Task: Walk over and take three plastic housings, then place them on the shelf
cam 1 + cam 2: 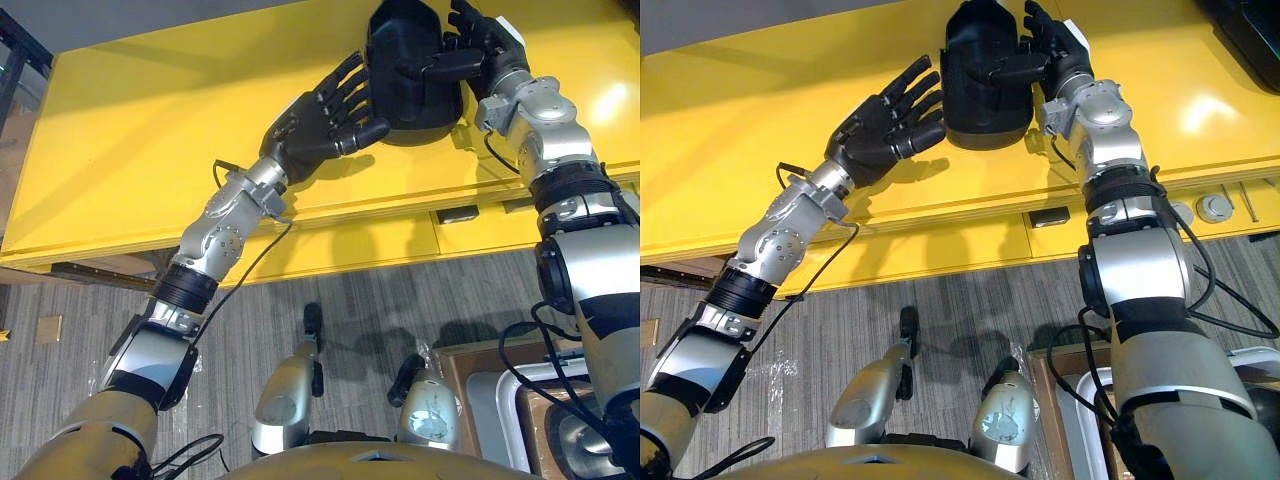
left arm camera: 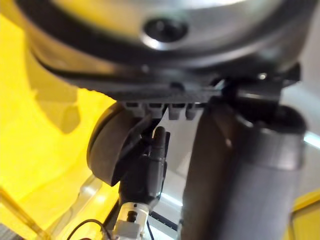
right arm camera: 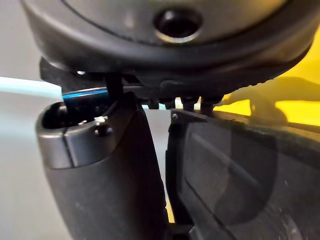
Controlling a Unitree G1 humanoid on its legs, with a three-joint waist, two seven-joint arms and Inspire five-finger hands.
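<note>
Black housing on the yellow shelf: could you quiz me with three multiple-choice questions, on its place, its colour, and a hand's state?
1. The housing is: A on the floor; B at the yellow shelf; C in a box.
2. Its colour: A white; B black; C red.
3. The left hand is: A open; B clenched; C holding a cup.
Answers: B, yellow shows all around it; B, it is dark all over; A, its fingers are straight beside the housing.
</note>
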